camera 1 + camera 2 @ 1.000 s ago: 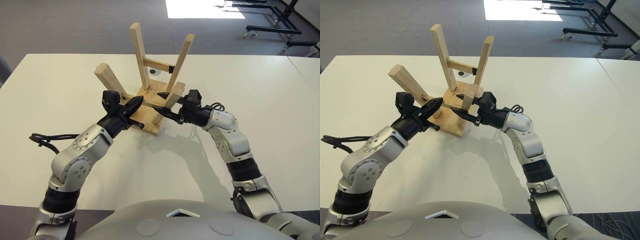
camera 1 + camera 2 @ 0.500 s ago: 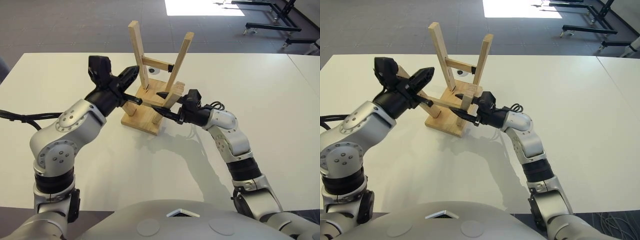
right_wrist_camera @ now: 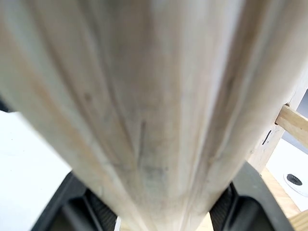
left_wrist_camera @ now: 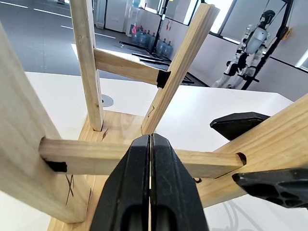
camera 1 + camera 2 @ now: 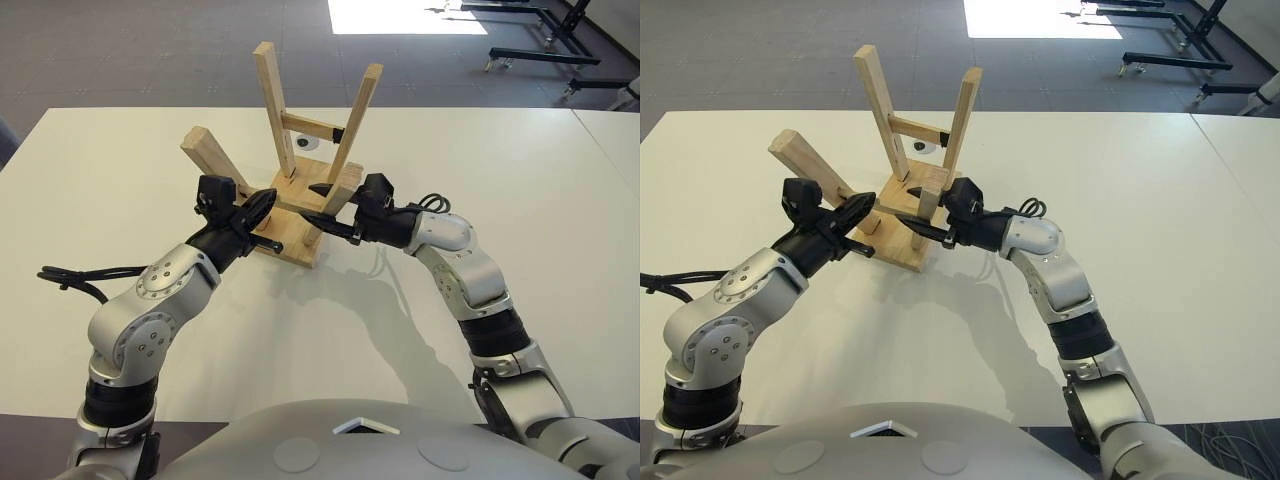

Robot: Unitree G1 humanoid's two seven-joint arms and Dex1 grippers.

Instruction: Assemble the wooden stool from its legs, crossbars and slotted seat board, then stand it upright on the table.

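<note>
The wooden stool lies upside down with its seat board [image 5: 297, 238] flat on the table [image 5: 150, 190]. Two far legs [image 5: 273, 100] stand up from it, joined by a crossbar [image 5: 312, 127]. A third leg [image 5: 212, 158] leans out to the left. A near crossbar [image 4: 91, 156] links it to the fourth leg [image 4: 269, 139]. My right gripper [image 5: 327, 203] is shut on that fourth leg [image 3: 154, 96], well above the board. My left gripper [image 4: 150, 140] is shut with nothing in it, its tips right at the near crossbar.
A black cable [image 5: 75, 275] trails over the table at the left. A round grommet [image 5: 305, 143] sits in the tabletop behind the stool. Another table [image 5: 612, 125] adjoins at the right, and black wheeled frames [image 5: 545, 55] stand on the floor beyond.
My left arm swung up high beside the leaning leg, then dropped back to the near crossbar. My right gripper, still on its leg, stayed almost in place.
</note>
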